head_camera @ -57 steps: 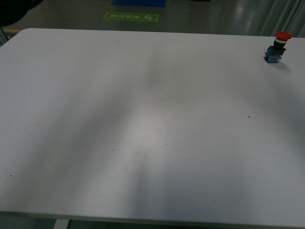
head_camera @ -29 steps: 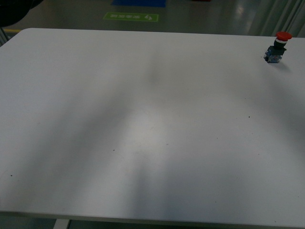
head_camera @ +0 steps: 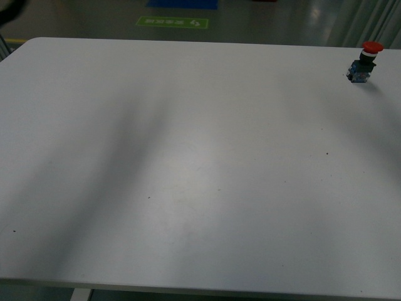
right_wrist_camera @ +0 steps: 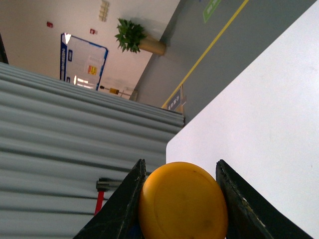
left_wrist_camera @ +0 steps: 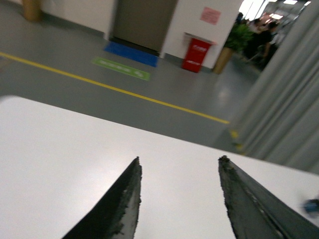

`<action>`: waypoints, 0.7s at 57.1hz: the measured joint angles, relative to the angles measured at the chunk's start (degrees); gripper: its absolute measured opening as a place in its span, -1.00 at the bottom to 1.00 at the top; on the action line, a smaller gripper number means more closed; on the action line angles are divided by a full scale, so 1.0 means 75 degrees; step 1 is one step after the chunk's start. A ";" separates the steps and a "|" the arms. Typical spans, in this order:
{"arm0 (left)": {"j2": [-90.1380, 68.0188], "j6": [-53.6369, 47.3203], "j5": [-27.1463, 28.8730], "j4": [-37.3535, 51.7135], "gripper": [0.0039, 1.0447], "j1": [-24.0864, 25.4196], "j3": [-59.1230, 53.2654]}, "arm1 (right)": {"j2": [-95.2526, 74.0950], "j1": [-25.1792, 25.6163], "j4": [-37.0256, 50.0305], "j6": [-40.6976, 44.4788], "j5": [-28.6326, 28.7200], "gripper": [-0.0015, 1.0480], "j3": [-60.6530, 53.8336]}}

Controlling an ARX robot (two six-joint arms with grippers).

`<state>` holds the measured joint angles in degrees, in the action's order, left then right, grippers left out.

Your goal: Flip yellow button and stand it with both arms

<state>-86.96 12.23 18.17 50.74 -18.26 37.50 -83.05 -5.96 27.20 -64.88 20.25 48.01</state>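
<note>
One white tabletop (head_camera: 188, 157) lies under us; our left hand (left_wrist_camera: 179, 159) gapes empty, and our right hand (right_wrist_camera: 180, 164) is clamped on the yellow button (right_wrist_camera: 182, 201), held above it. That smooth round cap could slip in the handover if we pinch off-centre.

Between the dark tapered fingers (left_wrist_camera: 122, 204) of the left gripper (left_wrist_camera: 179, 164) the gap stands wide. Smooth white tabletop (left_wrist_camera: 60, 149) runs bare beyond their tips to the far edge. A small blurred blue object (left_wrist_camera: 311, 205) lies on the table just outside one finger. The right gripper (right_wrist_camera: 180, 167) has its gap filled from finger to finger by the round yellow-orange plastic button cap (right_wrist_camera: 182, 201), with bare tabletop beyond the tips. In the front view, a small red-capped switch with black-and-blue body (head_camera: 363, 64) stands by the table's far right corner.
</note>
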 joint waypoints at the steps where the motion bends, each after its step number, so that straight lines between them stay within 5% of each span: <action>1: 0.0067 -0.0073 -0.0026 0.0026 -0.23 0.0050 -0.0099 | 0.0090 -0.0023 0.0000 0.0015 0.0003 -0.33 -0.0099; 13: 0.1160 -0.1308 -0.0679 0.0329 -0.92 0.0560 -0.1751 | 0.0793 -0.0184 -0.0041 0.0321 -0.0102 -0.33 -0.0667; 40: 0.3474 -0.1556 -0.1568 0.0032 -0.93 0.1510 -0.3754 | 0.1510 -0.0423 -0.0265 0.0694 -0.0580 -0.33 -0.1326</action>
<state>-60.90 0.56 6.42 50.98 -6.94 9.34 -71.72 -9.13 25.21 -59.68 15.90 38.06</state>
